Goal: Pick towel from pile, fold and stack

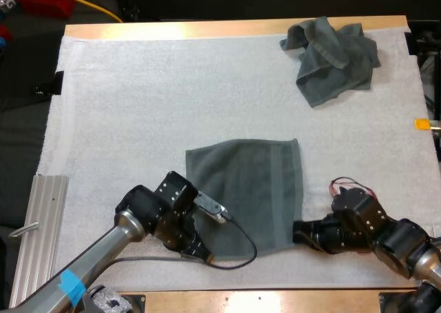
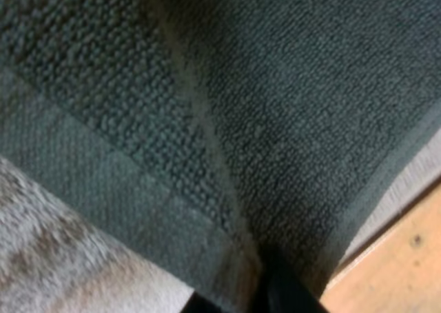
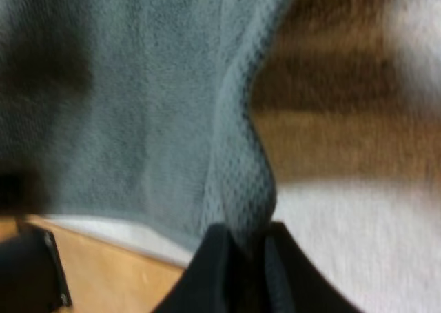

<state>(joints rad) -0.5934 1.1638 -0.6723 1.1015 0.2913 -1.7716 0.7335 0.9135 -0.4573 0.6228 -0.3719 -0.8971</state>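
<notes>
Your left fingers [image 2: 293,300] are pinching the flat towel's [image 1: 251,189] near-left corner, right fingers [image 3: 207,278] are gripping its near-right one. It's lying on the mat [image 1: 138,106], crumpled towel [image 1: 334,54] sitting far right.

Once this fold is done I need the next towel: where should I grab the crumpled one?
Probably the crumpled towel by its bunched far-left lobe, from above: cloth heaps into a ridge there for the jaws, while the near edge lies flat.
</notes>
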